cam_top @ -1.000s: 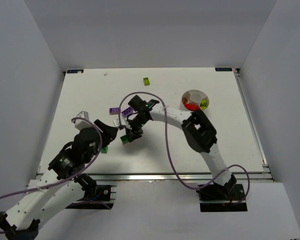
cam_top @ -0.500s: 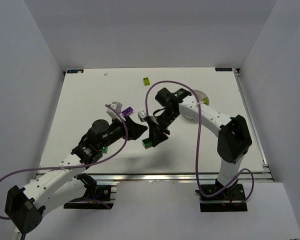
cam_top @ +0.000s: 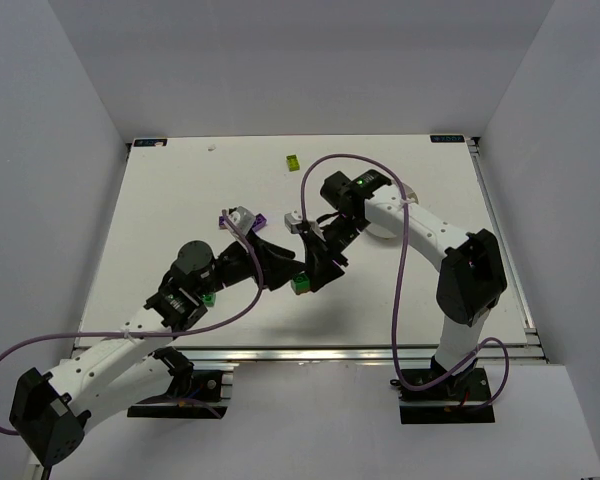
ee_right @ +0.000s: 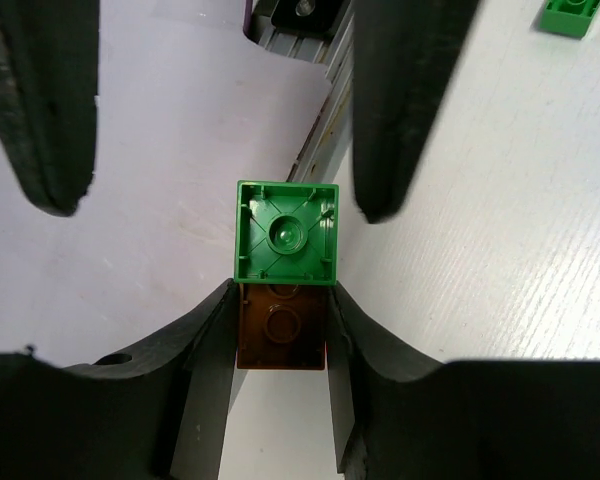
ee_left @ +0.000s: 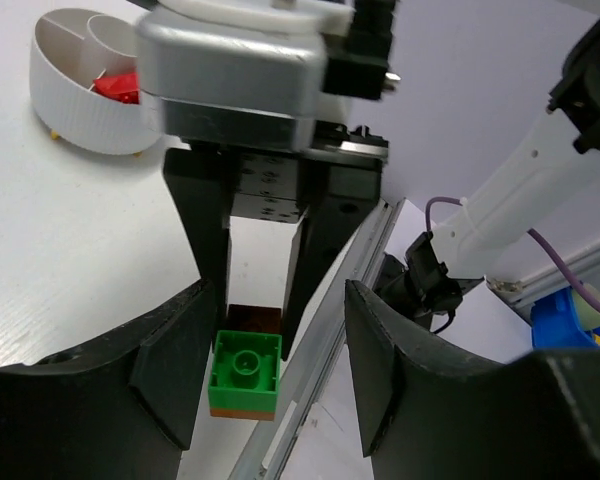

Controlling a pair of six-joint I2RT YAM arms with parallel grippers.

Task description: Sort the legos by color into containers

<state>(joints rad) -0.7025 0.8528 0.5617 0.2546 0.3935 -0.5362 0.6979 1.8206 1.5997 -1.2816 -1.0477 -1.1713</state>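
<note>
My right gripper (ee_right: 280, 300) is shut on a brown-orange lego (ee_right: 280, 335) that has a green lego (ee_right: 287, 232) stuck to its end. The pair hangs above the table in the top view, where the green lego (cam_top: 301, 284) shows below my right gripper (cam_top: 315, 265). My left gripper (ee_left: 278, 300) faces it, open, with its fingers (ee_left: 175, 370) on either side of the green lego (ee_left: 245, 368); the left finger is close against it and the right one stands apart. The white divided bowl (ee_left: 80, 110) holds red legos (ee_left: 115, 85); from above the bowl (cam_top: 388, 228) is mostly hidden by the right arm.
A yellow-green lego (cam_top: 292, 161) lies at the back of the table. A purple lego (cam_top: 260, 220) sits by the left arm, and a green lego (cam_top: 209, 298) lies under it. The table's metal front rail (ee_left: 320, 340) runs just below the grippers.
The right gripper has carried the joined legos rightward. The left arm has reached out after it, and its jaws now straddle the green lego.
</note>
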